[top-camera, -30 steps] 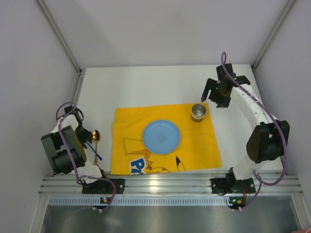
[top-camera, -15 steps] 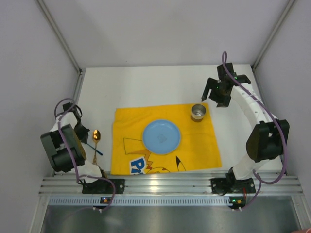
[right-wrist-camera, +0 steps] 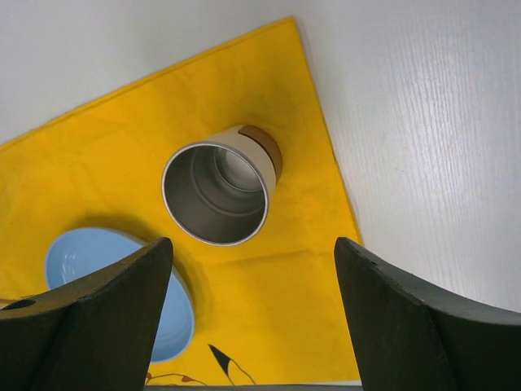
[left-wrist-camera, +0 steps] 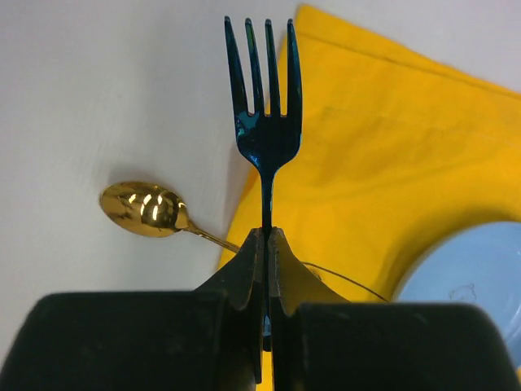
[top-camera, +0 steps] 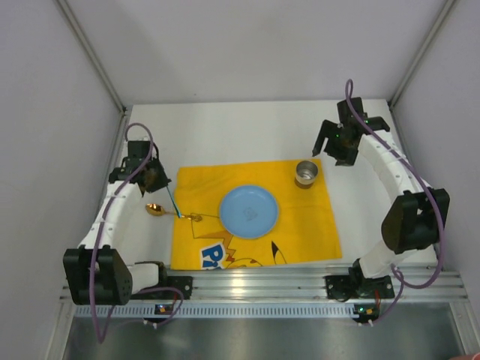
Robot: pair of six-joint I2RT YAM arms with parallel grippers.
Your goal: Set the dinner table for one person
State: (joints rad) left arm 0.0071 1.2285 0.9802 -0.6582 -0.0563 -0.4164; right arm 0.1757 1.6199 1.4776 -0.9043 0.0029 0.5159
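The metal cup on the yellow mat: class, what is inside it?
The cup looks empty: the right wrist view shows bare metal walls and bottom. The patch of yellow mat beneath it is covered.

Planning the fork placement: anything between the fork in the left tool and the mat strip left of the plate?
Yes: the gold spoon. Its bowl lies on the white table just off the mat's left edge, its handle runs over the mat toward the plate. Nothing else visible there.

Looking like a lab test booth: boxed in by grey panels (top-camera: 262, 45), housing two cabled robot arms (top-camera: 390, 169) bolted to an aluminium rail (top-camera: 255, 283) at a white table (top-camera: 225, 135).
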